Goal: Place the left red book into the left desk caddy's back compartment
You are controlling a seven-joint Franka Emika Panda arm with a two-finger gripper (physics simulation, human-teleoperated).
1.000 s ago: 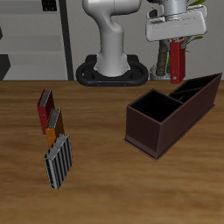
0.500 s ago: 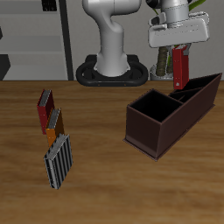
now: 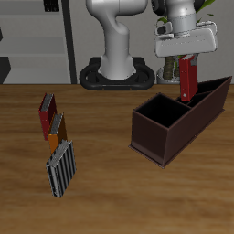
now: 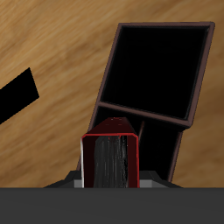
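**Clerk:** Nearest the front edge of the wooden surface (image 3: pixel 110 196)?

**Keeper:** One striped grey-and-black book (image 3: pixel 61 170), upright, slightly tilted. Just behind it, one orange book (image 3: pixel 57 129); behind that, one darker maroon book (image 3: pixel 46 113) with a pale edge. All three stand close together in a row, well apart from the caddy.

**Clerk:** Next item back?

**Keeper:** The left desk caddy (image 3: pixel 163 139), dark brown-maroon, open-topped, lying at a slant. Its lower square section faces the front edge. The back compartment (image 3: pixel 208 96), with slanted walls, runs away toward the back right, to the right of the robot's base. The wrist view shows the square section as a dark opening (image 4: pixel 157 70).

**Clerk:** And the left red book (image 3: pixel 187 78)?

**Keeper:** Off the surface, held upright above the caddy's back compartment, lower end near the rim. Whether it has entered, I cannot tell. The wrist view shows its grey page edge (image 4: pixel 111 160) framed in red.

**Clerk:** Jaws?

**Keeper:** The gripper (image 3: pixel 187 57) has its jaws clamped on the book's upper end.

**Clerk:** Farthest?

**Keeper:** The white robot base (image 3: pixel 117 64), at the back.
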